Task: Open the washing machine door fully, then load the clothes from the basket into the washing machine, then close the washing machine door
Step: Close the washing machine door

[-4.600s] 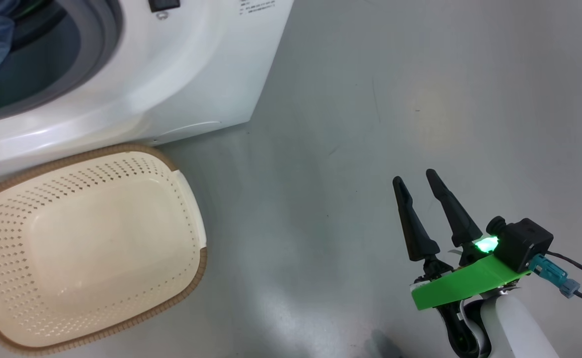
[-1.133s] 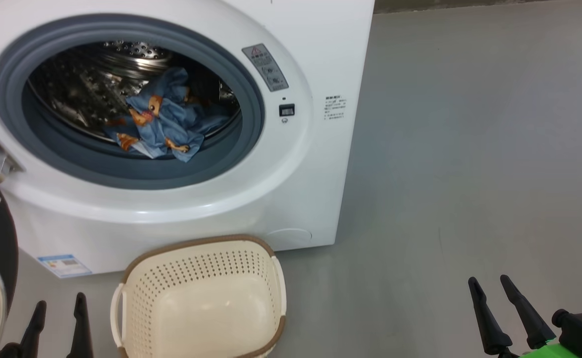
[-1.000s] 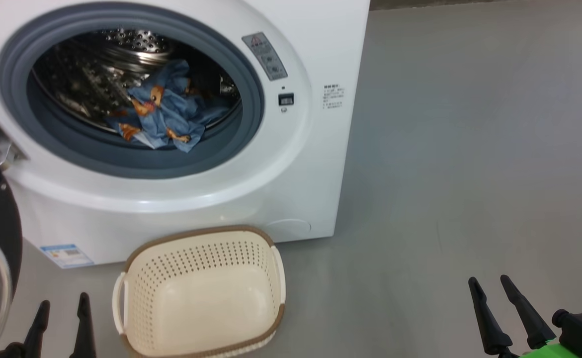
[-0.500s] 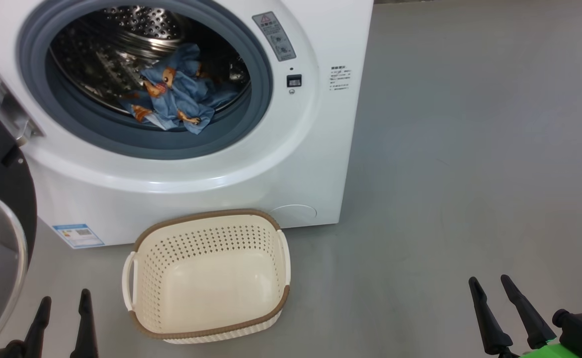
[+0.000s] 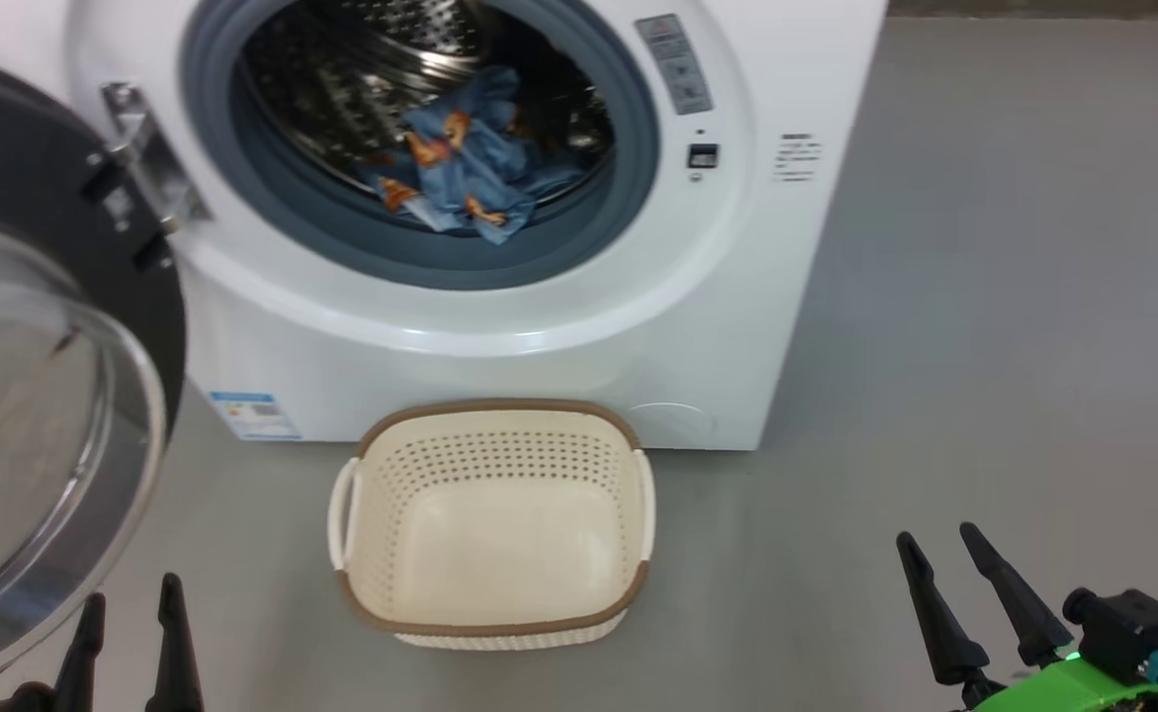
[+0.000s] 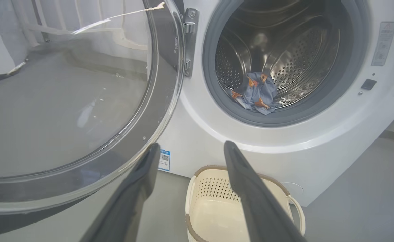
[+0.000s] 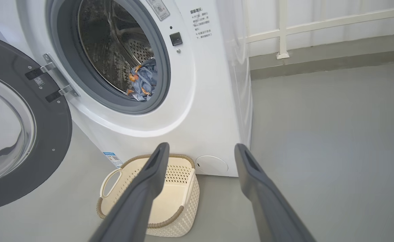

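The white washing machine (image 5: 757,326) stands open, its black round door (image 5: 54,326) with the glass bowl swung out to the left on its hinge. Blue printed clothes (image 5: 470,163) lie inside the steel drum, and they also show in the wrist views (image 6: 257,92) (image 7: 143,80). On the floor in front sits the cream basket (image 5: 494,440) with nothing in it. My left gripper (image 5: 129,608) is open at the lower left, below the door's glass. At the lower right my right gripper (image 5: 939,549) hangs open over bare floor, with nothing held.
Grey floor (image 5: 984,297) stretches to the right of the machine. A blue label sticker (image 5: 252,415) sits low on the machine's front. A white wall with a railing (image 7: 318,23) runs behind the machine.
The camera has shifted, so the machine, basket and door now sit further right in the head view. Both grippers are now open and higher up.
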